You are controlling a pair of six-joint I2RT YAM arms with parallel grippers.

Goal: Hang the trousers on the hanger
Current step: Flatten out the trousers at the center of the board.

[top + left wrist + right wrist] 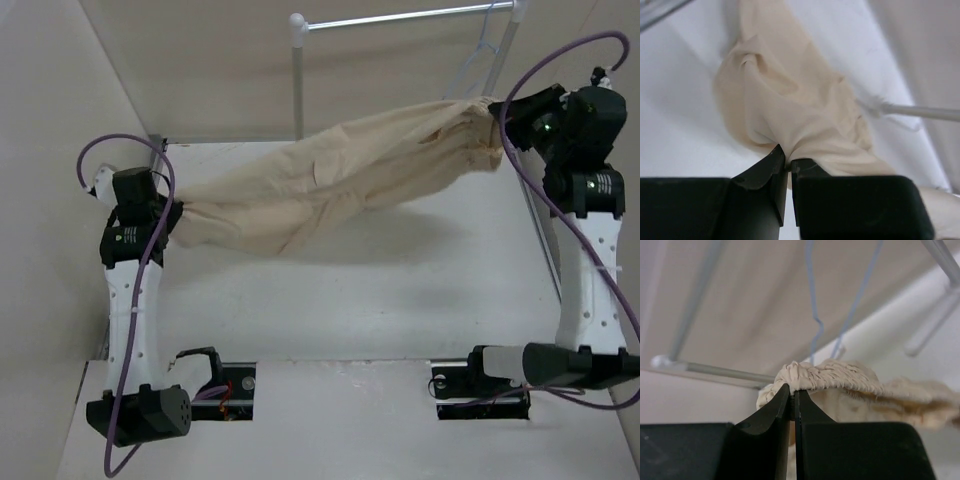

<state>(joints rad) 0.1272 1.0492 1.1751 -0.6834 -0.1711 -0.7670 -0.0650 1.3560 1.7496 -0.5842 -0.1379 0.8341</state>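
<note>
Pale walls close in a white bench (pixel 400 300). At the back stands a clothes rack (pixel 298 80) with white posts and a metal bar across the top of the frame.

The trousers (pixel 340 175) are stretched like a hammock between the two arms. They run from the middle left of the top view up to the upper right, sag in the middle, and throw a shadow on the bench below.

The left claw (pixel 175 215) is clamped on the lower end of the cloth. In its own wrist view the left claw (pixel 789 162) has its jaws nearly together, with a pinch of the beige fabric (pixel 790 100) caught between the tips.

The right claw (pixel 500 115) holds the higher end. Its wrist view shows the right claw (pixel 794 395) with its jaws pressed together on the gathered, stitched waistband (pixel 830 375).

The hanger (pixel 481 50) hangs from the rack bar in the upper right of the top view, just above the end of the trousers with the waistband. In the right wrist view its thin pale wires (pixel 812 305) rise directly behind the waistband. I cannot tell whether they touch the cloth. The trousers are not on the hanger.
</note>
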